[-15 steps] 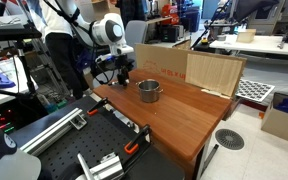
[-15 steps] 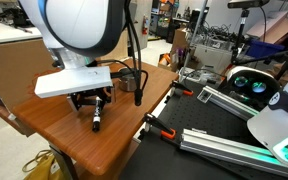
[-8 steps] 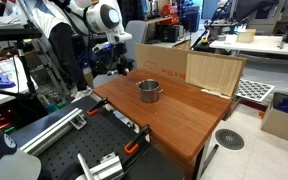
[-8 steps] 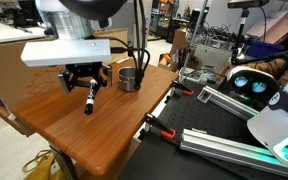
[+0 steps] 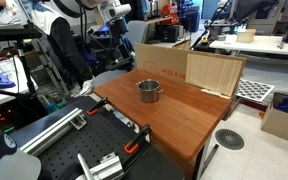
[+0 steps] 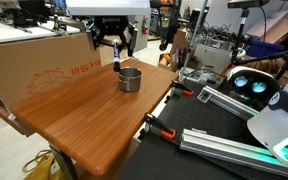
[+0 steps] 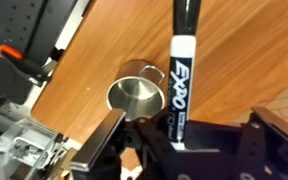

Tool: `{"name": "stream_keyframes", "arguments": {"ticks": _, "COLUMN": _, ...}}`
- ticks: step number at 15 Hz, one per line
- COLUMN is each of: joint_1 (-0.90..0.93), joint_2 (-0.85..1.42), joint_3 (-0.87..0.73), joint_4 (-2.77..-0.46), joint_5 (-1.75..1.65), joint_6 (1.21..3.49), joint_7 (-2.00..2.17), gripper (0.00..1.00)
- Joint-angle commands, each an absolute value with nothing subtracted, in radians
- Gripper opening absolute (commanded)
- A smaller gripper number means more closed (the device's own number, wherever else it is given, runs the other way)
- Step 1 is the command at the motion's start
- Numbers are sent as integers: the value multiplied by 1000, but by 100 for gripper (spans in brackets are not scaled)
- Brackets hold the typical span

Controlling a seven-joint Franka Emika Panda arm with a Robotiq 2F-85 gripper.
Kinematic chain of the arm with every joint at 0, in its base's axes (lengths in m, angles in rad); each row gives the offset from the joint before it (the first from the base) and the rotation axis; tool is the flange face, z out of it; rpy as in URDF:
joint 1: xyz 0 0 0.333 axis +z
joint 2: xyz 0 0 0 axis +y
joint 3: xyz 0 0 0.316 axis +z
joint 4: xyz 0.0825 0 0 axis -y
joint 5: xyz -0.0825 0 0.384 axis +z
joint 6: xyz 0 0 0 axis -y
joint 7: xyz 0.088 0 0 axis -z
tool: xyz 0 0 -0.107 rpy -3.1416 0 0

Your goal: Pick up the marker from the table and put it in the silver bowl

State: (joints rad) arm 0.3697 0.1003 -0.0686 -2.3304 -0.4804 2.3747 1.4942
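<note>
On the table (image 6: 84, 110) stands the silver bowl (image 6: 130, 78); the tool (image 6: 115, 47), raised nearby, pinches the marker (image 7: 181, 70).

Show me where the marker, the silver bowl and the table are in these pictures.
marker (image 7: 181, 80), wrist view, on its white labelled barrel
silver bowl (image 6: 130, 82), in an exterior view, on its outer side wall
table (image 5: 184, 115), in an exterior view, on bare wood

— We see white, rounded shells on the arm (image 5: 102, 10) at the upper left, don't we?
— We do, plus a flat white plate (image 6: 106, 8) along the top edge. Under it we make out the black gripper (image 6: 115, 50), one finger (image 7: 99, 145) grey-faced at lower left.
</note>
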Motion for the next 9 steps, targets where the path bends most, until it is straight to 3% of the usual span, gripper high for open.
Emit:
{"name": "stream_keyframes", "arguments": {"ticks": 1, "joint_1": 278, "joint_2": 12, "joint_3": -20, "joint_4": -2399, "joint_5": -607, "joint_6": 2331, "joint_7": 1606, "gripper": 1}}
{"name": "stream_keyframes", "arguments": {"ticks": 9, "joint_1": 122, "joint_2": -36, "joint_3": -2, "joint_4": -2464, "joint_5": -770, "joint_6": 2332, "joint_7": 1813, "gripper": 1}}
